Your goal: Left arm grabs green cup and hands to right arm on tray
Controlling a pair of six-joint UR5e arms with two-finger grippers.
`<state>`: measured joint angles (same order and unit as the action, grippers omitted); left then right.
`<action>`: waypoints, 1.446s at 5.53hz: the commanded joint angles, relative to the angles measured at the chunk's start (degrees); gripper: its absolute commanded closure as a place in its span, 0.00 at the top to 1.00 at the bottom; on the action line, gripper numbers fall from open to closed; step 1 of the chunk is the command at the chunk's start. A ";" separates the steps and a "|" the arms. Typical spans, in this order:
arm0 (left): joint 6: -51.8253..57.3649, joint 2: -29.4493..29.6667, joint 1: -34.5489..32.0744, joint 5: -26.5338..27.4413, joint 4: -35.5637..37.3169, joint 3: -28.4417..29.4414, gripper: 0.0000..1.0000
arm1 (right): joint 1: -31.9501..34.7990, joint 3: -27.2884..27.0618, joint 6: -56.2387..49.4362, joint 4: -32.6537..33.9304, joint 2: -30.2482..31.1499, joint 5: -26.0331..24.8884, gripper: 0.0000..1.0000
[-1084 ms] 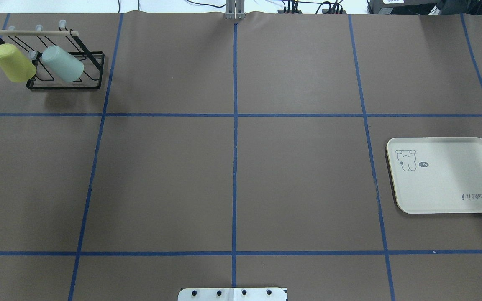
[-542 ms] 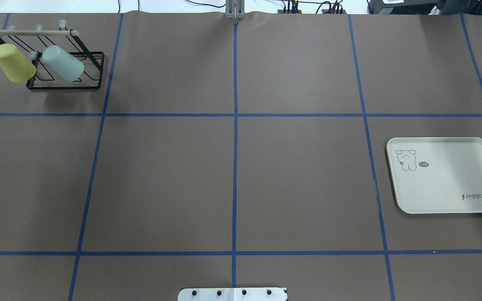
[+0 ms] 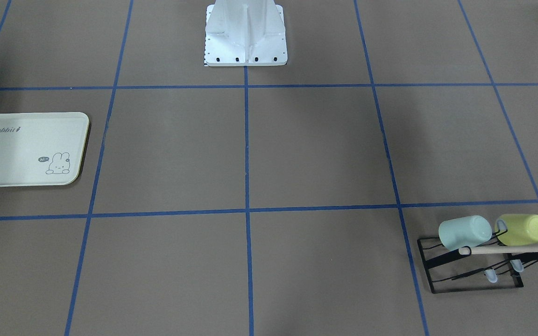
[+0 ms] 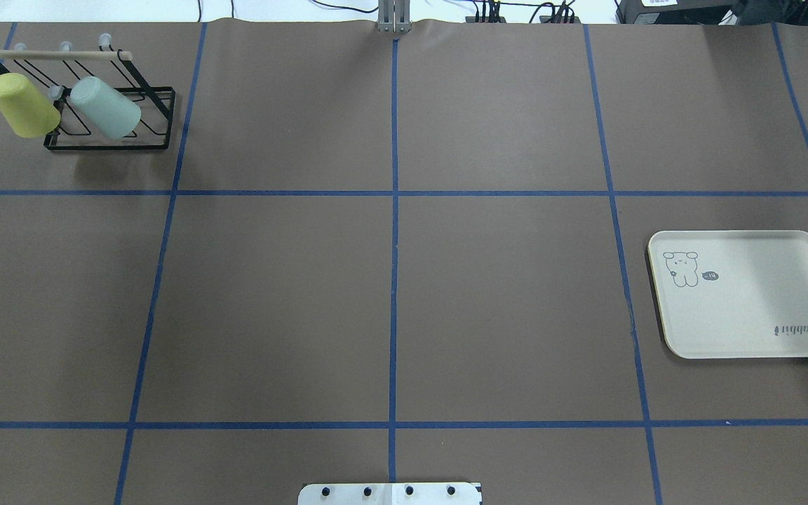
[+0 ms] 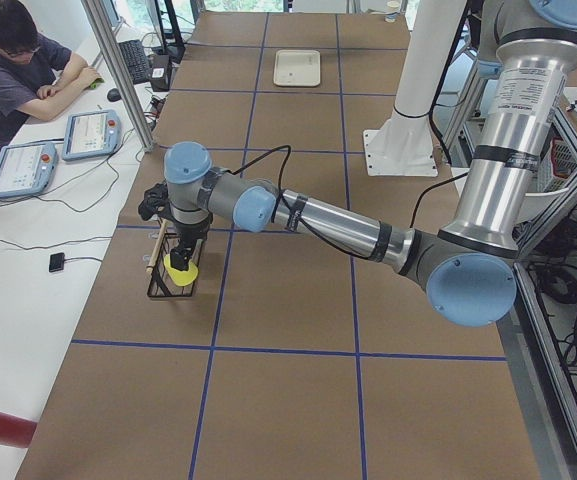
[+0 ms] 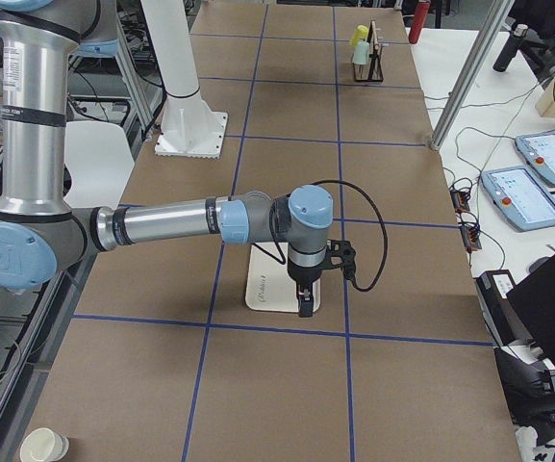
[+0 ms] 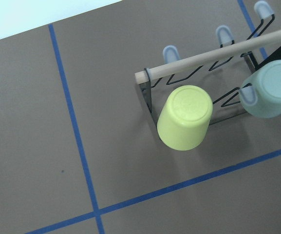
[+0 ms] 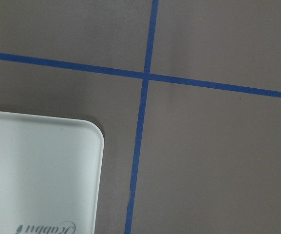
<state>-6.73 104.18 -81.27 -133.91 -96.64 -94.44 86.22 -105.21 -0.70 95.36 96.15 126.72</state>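
Left end effector (image 5: 181,255) above rack (image 7: 203,57), right end effector (image 6: 303,294) over tray (image 4: 748,308), cannot tell either's opening, green cup (image 4: 104,107) and yellow cup (image 4: 24,105) on rack

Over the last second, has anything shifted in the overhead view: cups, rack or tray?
Nothing visibly changed. The green cup and the yellow cup sit on the rack exactly as before, and the tray lies in the same spot. No arm enters the overhead view then or now.
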 commanded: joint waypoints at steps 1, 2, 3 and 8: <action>-8.07 5.12 6.18 0.31 -1.62 2.40 1.00 | 0.00 0.00 0.00 0.00 0.09 0.02 1.00; -9.95 8.72 7.52 0.31 -1.62 4.86 1.00 | 0.00 0.00 0.00 0.00 0.18 -0.07 1.00; -9.79 11.19 9.27 0.05 -1.62 7.32 1.00 | 0.00 0.00 0.00 0.00 0.18 0.02 1.00; -1.88 17.01 11.57 -8.83 -14.10 23.69 1.00 | 0.00 0.00 0.09 0.00 0.18 0.02 1.00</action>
<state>-9.82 120.50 -69.74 -141.66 -110.20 -72.10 86.22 -105.20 -0.62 95.36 96.33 126.74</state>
